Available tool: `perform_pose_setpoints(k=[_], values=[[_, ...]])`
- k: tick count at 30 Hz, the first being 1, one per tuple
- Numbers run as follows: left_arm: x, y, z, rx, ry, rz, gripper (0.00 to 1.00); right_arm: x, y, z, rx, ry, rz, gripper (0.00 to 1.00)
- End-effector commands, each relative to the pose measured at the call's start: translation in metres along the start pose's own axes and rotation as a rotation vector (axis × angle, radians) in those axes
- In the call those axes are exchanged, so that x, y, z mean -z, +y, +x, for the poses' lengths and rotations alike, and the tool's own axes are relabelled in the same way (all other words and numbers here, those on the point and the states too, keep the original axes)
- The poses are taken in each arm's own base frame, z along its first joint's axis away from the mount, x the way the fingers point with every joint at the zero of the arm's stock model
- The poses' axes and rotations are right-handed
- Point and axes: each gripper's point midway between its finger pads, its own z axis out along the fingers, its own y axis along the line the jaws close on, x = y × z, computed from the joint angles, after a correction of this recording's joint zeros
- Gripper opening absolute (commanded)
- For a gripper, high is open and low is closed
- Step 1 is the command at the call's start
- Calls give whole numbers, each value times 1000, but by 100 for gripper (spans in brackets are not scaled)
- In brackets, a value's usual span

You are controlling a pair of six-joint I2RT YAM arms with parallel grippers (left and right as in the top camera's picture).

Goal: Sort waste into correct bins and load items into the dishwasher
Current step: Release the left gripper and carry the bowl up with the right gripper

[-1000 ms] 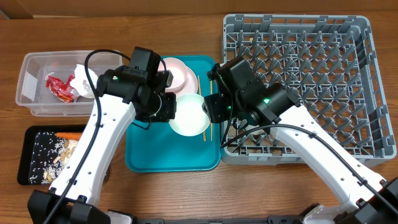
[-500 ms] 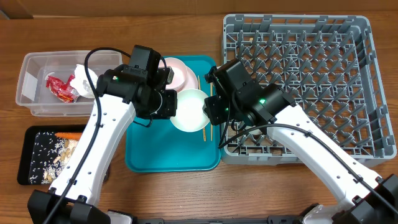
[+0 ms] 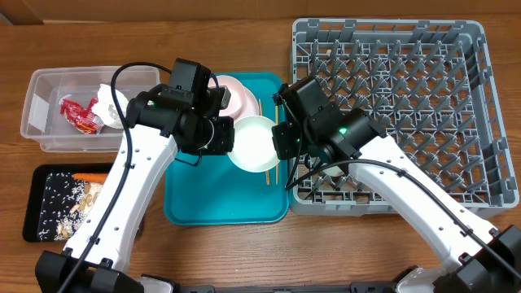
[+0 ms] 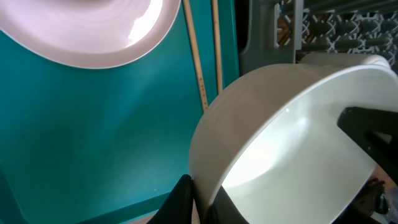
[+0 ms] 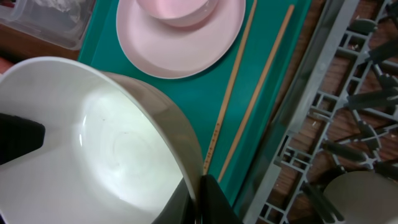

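Centre frame over teal tray [image 3: 203, 203], white bowl [image 3: 254, 143] looks rigid, glossy, probably slippery and breakable; left gripper [image 4: 200, 202] and right gripper [image 5: 198, 202] both pinch its thin rim, opposite sides.

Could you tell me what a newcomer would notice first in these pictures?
A white bowl hangs tilted over the teal tray at centre, its rim pinched on opposite sides by the left claw and the right claw. The big grey rack fills the right side; far left, a red wrapper lies in the clear tub.
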Motion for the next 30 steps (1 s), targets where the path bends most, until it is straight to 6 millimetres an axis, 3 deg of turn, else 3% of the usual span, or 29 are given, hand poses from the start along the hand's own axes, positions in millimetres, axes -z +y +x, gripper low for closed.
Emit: perform_pose_setpoints(k=[1, 12, 17, 26, 30], values=[[12, -19, -11, -34, -53, 75, 12, 1, 13, 4, 17, 16, -59, 4], [14, -27, -25, -57, -109, 114, 38, 1, 12, 2, 17, 9, -58, 4], [20, -32, -40, -79, -169, 129, 42, 2, 0, -3, 7, -7, -32, 4], [63, -54, -70, -129, -302, 164, 47, 6, -32, -23, -14, -63, 15, 4], [89, -63, -88, -164, -394, 167, 65, 10, -53, -42, -34, -143, 84, 4]])
